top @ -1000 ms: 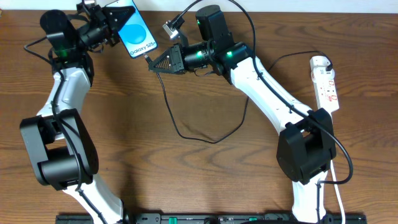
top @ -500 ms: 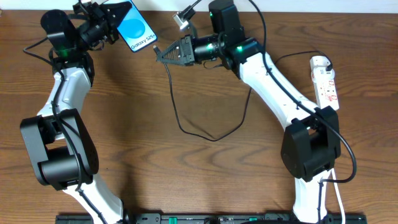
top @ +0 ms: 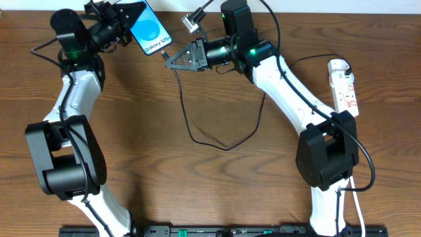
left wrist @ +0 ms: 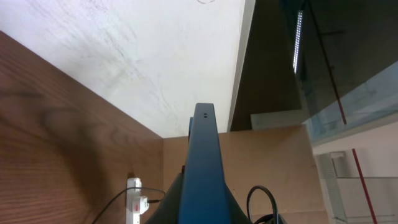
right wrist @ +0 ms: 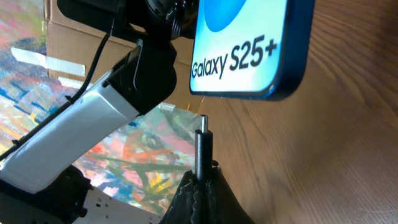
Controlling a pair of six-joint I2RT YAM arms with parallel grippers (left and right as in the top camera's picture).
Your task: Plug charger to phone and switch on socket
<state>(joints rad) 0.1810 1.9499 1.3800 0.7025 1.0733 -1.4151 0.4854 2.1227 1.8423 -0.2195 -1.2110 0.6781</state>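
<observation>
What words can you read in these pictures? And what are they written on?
"Galaxy S25+": on the bright blue screen of the phone, clearest in the right wrist view.
Red marks on the white power strip: too small to read.
Nothing else in these pictures has writing that can be read.

A brown wood-grain table (top: 164, 184) carries everything; the white socket (top: 345, 89) lies flat near its right edge, rounded end toward the far side; its white cord (top: 360, 209) seems to trail toward the near edge; part of the charger (top: 217, 143) rests in a slack black loop mid-table.
</observation>
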